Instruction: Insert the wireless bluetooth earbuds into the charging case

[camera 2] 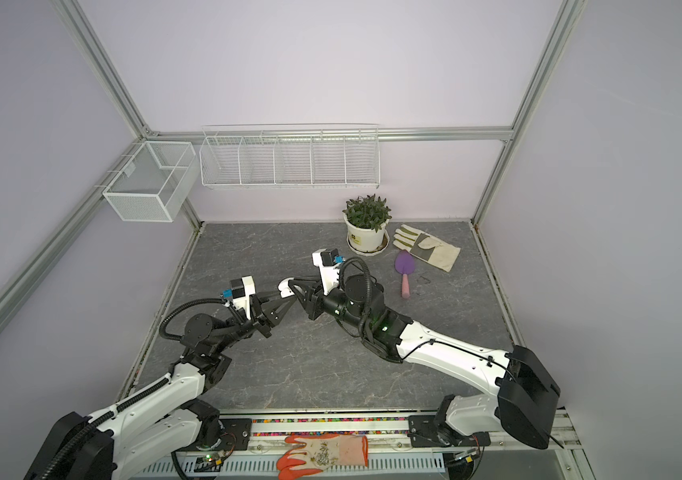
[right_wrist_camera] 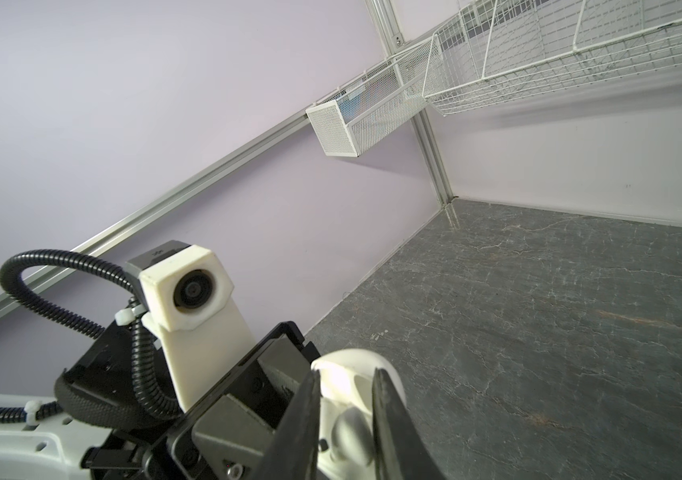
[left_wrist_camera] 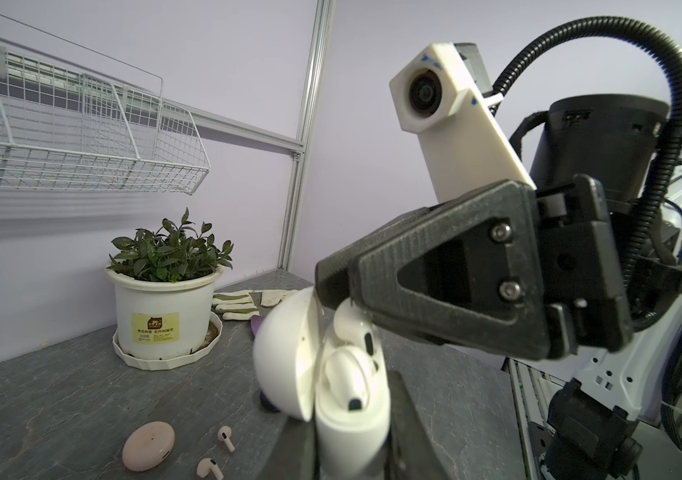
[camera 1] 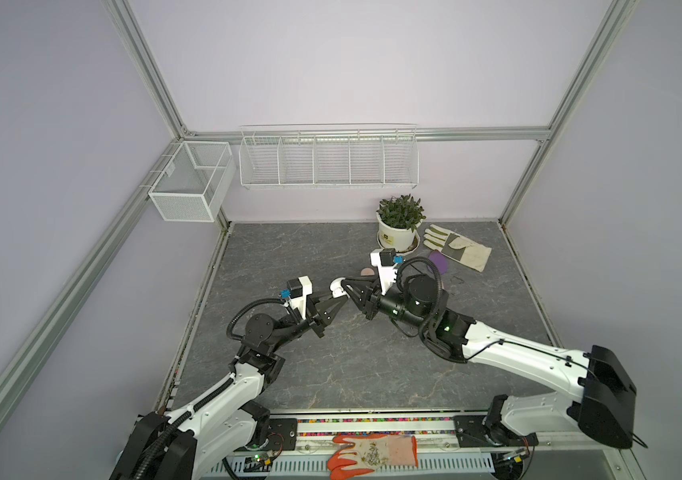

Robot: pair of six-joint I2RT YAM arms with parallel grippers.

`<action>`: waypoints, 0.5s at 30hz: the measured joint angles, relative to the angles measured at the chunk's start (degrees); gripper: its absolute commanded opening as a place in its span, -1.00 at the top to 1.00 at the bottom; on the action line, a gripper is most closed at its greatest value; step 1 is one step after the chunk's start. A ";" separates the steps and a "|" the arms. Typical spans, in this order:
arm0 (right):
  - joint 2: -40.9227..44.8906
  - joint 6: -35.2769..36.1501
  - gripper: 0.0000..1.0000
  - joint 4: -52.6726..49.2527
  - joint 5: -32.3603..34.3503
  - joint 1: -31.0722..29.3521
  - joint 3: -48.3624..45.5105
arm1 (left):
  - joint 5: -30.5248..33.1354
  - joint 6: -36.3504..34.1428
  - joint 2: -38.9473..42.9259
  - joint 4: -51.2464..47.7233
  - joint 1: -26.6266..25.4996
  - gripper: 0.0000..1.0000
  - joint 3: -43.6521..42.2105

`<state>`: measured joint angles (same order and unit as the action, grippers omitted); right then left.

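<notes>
Pinching the open charging case (left_wrist_camera: 352, 428) in my left claw (left_wrist_camera: 349, 444) over the middle of the worktop (camera 1: 352, 374), first earbud (left_wrist_camera: 347, 382) seated. Right claw (right_wrist_camera: 346, 376) reaches in from the right, just above, jaws slightly apart around second earbud (left_wrist_camera: 354, 328), stem down toward its slot; can't tell if it grips.

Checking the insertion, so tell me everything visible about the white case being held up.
The case is glossy white plastic, rounded, held in the air with its base clamped in the left end effector. Its hinged lid stands open. Two white earbuds sit inside; the right end effector is at one of them.
</notes>
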<state>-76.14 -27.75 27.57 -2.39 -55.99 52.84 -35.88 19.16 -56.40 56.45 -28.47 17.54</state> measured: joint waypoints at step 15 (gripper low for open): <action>1.25 6.91 0.07 -20.13 -4.52 2.40 11.78 | 0.04 0.04 0.37 -0.66 -0.02 1.00 0.00</action>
<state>-74.89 -20.84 7.44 -6.92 -53.58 64.62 -35.83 19.20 -56.03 55.79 -28.49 17.54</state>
